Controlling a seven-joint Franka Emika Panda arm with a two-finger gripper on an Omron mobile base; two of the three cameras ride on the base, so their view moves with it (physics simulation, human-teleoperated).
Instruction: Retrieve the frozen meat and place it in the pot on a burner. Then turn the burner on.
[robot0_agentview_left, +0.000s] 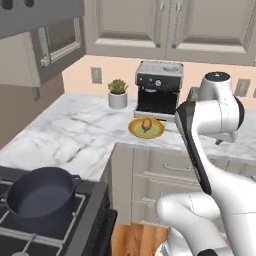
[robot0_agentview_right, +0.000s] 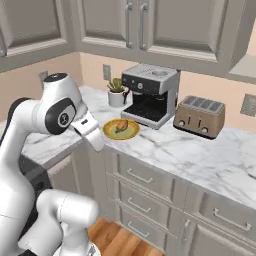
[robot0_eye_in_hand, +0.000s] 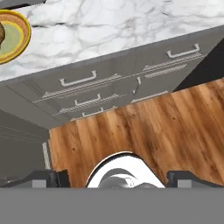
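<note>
Our end effector (robot0_eye_in_hand: 112, 178) hangs open and empty over the floor. The meat (robot0_agentview_left: 146, 124) sits on a plate (robot0_agentview_left: 135, 131) on the surface, ahead and below; we need to reach across and down.

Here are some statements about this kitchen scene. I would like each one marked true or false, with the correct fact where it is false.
1. The meat lies on the yellow plate. True.
2. The pot already holds the meat. False: the pot is empty on the stove; the meat is on the plate, on the counter.
3. The plate sits in front of the coffee machine. True.
4. The gripper is shut on the meat. False: it is open, holds nothing and points down at the wooden floor.
5. The toaster stands between the plant and the coffee machine. False: it stands on the machine's other side, away from the plant.
</note>
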